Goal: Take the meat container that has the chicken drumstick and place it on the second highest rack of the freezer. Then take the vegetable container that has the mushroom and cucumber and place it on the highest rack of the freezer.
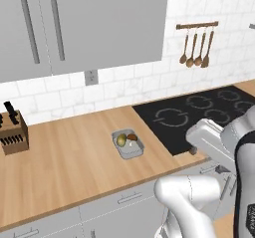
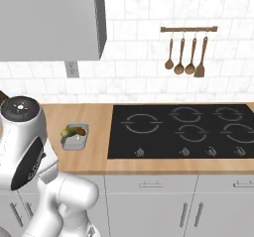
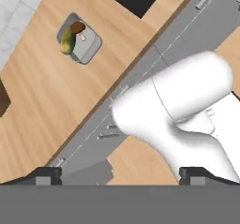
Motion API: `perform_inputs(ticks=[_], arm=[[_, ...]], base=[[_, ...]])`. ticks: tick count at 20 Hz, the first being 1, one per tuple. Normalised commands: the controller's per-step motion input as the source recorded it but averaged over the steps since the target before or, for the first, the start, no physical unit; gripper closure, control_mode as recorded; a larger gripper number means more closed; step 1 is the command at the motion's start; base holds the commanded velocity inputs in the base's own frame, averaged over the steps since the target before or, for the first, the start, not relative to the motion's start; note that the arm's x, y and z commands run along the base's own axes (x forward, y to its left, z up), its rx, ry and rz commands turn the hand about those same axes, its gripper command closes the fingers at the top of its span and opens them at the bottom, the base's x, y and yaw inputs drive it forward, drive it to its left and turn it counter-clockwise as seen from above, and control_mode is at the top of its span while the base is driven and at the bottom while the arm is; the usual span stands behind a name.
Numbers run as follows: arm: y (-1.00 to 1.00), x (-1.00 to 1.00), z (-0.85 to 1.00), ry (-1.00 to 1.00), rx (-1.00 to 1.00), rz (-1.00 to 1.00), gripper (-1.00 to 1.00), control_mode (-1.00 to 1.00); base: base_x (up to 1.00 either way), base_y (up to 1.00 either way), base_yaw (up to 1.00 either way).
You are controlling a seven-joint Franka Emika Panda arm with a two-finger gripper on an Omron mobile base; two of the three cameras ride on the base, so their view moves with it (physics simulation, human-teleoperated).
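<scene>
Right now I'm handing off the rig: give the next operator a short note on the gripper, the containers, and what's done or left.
Gripper: open, empty, up over the counter edge and drawer fronts, away from the work.
Small grey vegetable tray sits on the wooden counter left of the black cooktop, holding the yellow-green cucumber and brown mushroom.
The drumstick container and the freezer are not visible from here, so that step is unconfirmed.
Left: grasp the vegetable tray and take it to the freezer's top rack.

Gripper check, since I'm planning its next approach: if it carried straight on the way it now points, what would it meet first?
Probably the robot's own white arm, which lies directly ahead of the open gripper; the cabinet drawer fronts lie beyond it, though depth is hard to judge.
</scene>
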Motion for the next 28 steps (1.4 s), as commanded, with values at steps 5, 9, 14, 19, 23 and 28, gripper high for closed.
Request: perform_inputs(ticks=[5, 9, 14, 19, 23, 28], arm=[[0.19, 0.98, -0.29, 0.08, 0.07, -0.43, -1.0, -1.0], [0.44, 0.5, -0.17, 0.21, 0.0, -0.13, -1.0, -1.0], [0.2, 0.03, -0.24, 0.15, 0.04, 0.0, -1.0, -1.0], [0.0, 0.14, -0.18, 0.11, 0.02, 0.0, -1.0, -1.0], [0.0, 0.43, -0.09, 0.15, 0.07, 0.0, -1.0, -1.0], [0.02, 0.51, -0.25, 0.15, 0.0, 0.0, -1.0, -1.0]], base=[[0.0, 0.0, 0.0], [0.0, 0.0, 0.0], [0.0, 0.0, 0.0], [0.0, 0.0, 0.0], [0.0, 0.0, 0.0], [0.0, 0.0, 0.0]])
